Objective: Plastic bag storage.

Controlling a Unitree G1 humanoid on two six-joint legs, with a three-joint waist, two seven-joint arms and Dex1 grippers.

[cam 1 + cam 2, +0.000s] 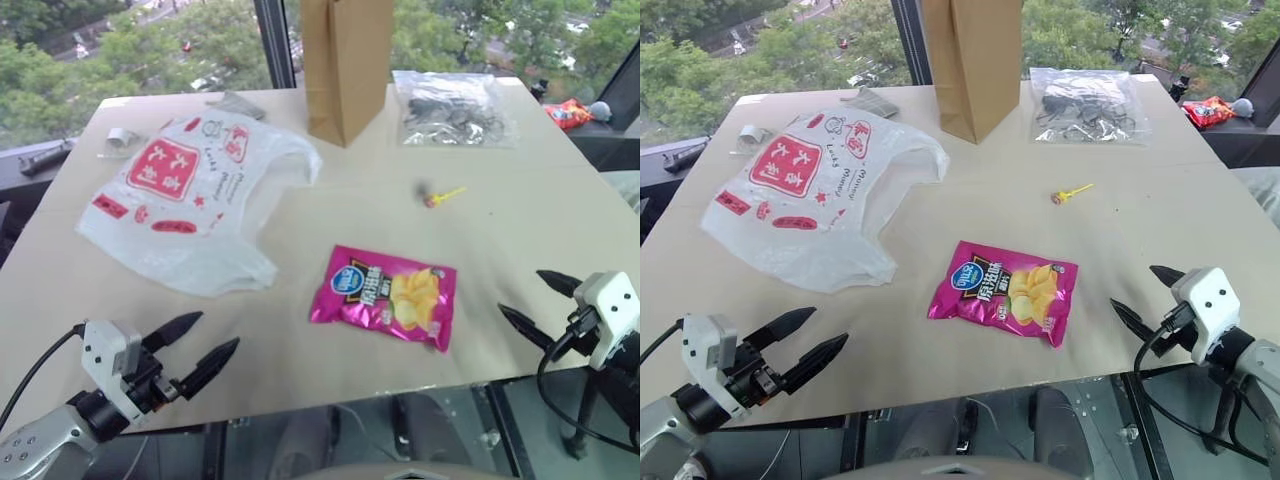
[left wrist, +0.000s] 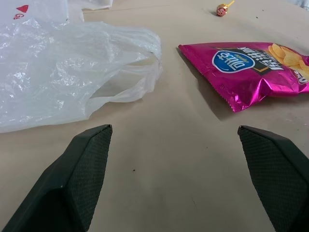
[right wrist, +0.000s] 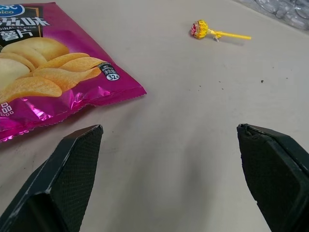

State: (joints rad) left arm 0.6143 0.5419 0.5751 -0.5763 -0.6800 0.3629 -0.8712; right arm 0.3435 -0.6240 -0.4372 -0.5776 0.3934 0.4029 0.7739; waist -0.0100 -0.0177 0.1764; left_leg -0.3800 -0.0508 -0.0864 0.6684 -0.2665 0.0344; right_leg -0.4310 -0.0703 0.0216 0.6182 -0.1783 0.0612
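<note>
The plastic bag point(image 1: 190, 195), thin translucent white with a red square logo and red marks, lies flat on the left half of the beige table point(image 1: 300, 330); its loop handles point(image 2: 130, 72) point toward the table's middle. My left gripper point(image 1: 205, 345) hovers open over the near left edge, a short way in front of the bag, with nothing between its fingers. My right gripper point(image 1: 530, 300) stands open at the near right edge, empty, to the right of the chip packet.
A pink chip packet point(image 1: 385, 295) lies in the near middle. A yellow-stick lollipop point(image 1: 440, 197) is behind it. A tall brown paper bag point(image 1: 345, 60) and a clear zip bag of dark items point(image 1: 452, 108) stand at the back. Small grey bits point(image 1: 120, 138) sit far left.
</note>
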